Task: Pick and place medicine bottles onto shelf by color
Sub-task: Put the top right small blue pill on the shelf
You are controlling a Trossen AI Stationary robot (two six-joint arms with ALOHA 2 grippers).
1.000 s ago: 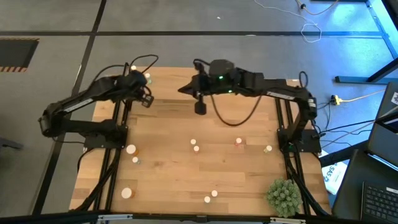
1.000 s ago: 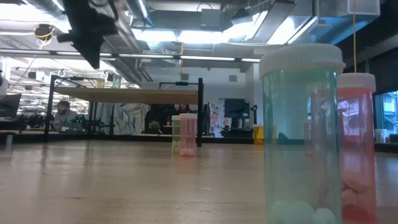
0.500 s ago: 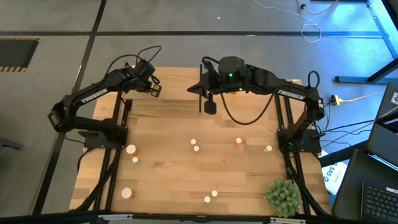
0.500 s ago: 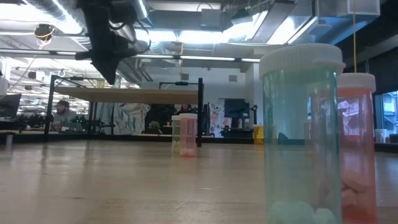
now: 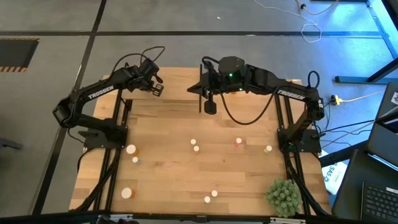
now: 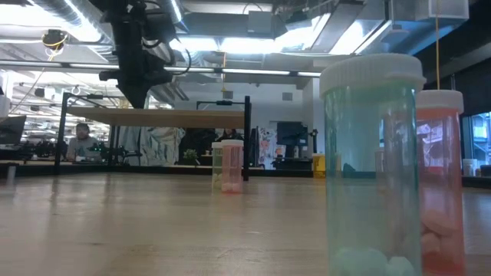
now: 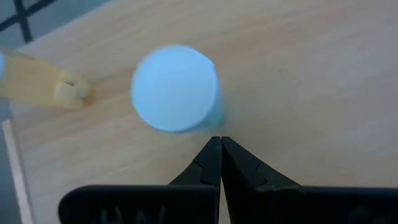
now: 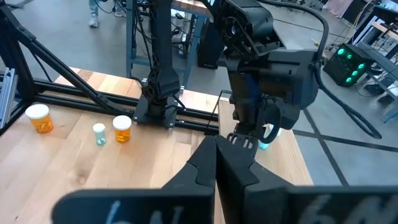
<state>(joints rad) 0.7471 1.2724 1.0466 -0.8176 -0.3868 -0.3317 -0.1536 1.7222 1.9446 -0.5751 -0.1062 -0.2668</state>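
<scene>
Medicine bottles [image 5: 195,145] scattered; both grippers closed, hovering

Overhead and tabletop-level views share the table [image 5: 186,162]; wrists close.

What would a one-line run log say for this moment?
left gripper: shut, above white-capped bottle | right gripper: shut, empty, mid-table | bottles placed: two seen

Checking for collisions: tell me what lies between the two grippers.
Nothing: the high view shows only bare wooden tabletop between the left gripper and the right gripper.
</scene>
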